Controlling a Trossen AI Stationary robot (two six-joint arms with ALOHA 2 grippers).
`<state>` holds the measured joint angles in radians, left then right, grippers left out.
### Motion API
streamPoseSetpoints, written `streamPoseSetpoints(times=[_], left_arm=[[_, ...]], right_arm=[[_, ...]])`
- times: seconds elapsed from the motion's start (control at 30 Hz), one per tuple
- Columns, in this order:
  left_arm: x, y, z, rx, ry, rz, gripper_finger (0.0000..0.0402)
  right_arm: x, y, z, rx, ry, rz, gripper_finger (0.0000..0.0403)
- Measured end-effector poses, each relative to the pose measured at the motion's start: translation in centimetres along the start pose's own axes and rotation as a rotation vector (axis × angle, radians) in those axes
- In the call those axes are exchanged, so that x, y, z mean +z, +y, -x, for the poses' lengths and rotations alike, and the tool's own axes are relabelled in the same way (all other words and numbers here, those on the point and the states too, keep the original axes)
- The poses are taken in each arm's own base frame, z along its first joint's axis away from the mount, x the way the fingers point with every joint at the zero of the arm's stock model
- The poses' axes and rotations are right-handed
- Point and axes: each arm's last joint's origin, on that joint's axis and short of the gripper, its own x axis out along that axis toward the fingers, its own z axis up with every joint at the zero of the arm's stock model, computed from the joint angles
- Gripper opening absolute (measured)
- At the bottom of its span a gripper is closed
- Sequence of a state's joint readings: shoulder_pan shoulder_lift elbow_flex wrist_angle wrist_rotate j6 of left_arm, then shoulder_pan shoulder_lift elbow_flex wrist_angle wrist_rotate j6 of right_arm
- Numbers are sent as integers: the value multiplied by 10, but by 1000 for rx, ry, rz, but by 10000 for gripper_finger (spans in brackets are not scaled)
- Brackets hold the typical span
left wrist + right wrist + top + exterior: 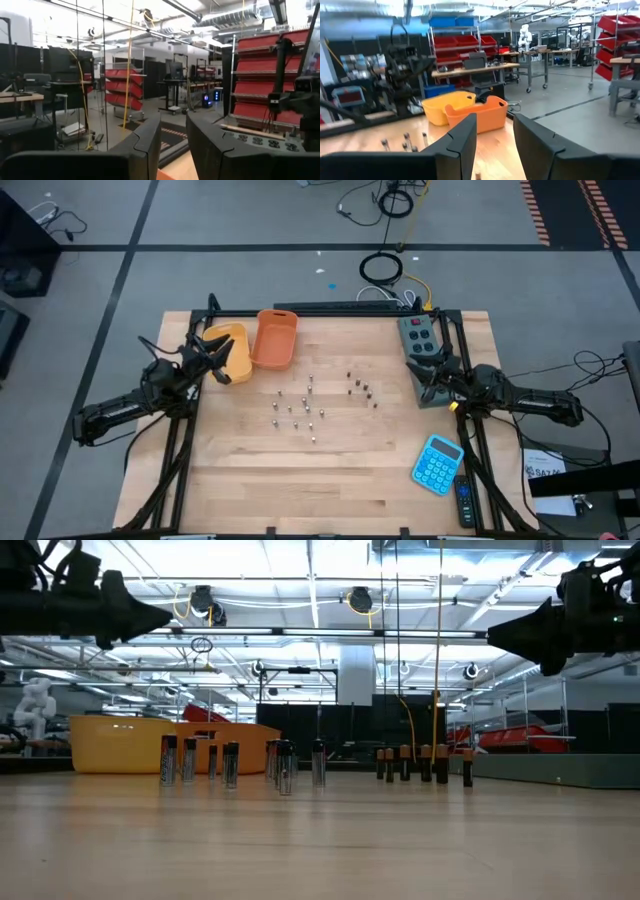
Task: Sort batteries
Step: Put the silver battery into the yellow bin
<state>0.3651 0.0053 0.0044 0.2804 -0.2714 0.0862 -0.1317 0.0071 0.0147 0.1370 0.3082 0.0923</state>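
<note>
1. The batteries (315,402) are seen standing upright on the table (330,480), scattered between the orange bin (274,340) and the blue calculator (437,464).
2. A silvery cluster lies nearer the orange bin; a dark cluster (425,764) stands apart towards the grey power strip (420,340). An exact count cannot be made.
3. The left gripper (214,360) is held above the yellow bin (230,350), fingers parted, nothing between them.
4. The right gripper (428,376) is held beside the power strip, fingers spread and empty.
</note>
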Motion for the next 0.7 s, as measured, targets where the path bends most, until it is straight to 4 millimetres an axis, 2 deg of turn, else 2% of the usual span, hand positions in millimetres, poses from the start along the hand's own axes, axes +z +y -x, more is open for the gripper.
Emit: streamPoseSetpoints(times=[0.3, 0.43, 0.6, 0.7], left_arm=[[1, -2, 0, -57, -9, 17, 100], [0, -2, 0, -63, -1, 203, 100], [-6, -6, 0, -189, 128, 269, 100], [3, -8, 0, -272, 176, 267, 100]], right_arm=[[8, 0, 0, -4, -78, -85, 121], [11, -1, 0, -47, -119, -226, 121], [6, 2, -2, 54, -51, -270, 121], [3, 4, -4, 87, -10, -281, 121]])
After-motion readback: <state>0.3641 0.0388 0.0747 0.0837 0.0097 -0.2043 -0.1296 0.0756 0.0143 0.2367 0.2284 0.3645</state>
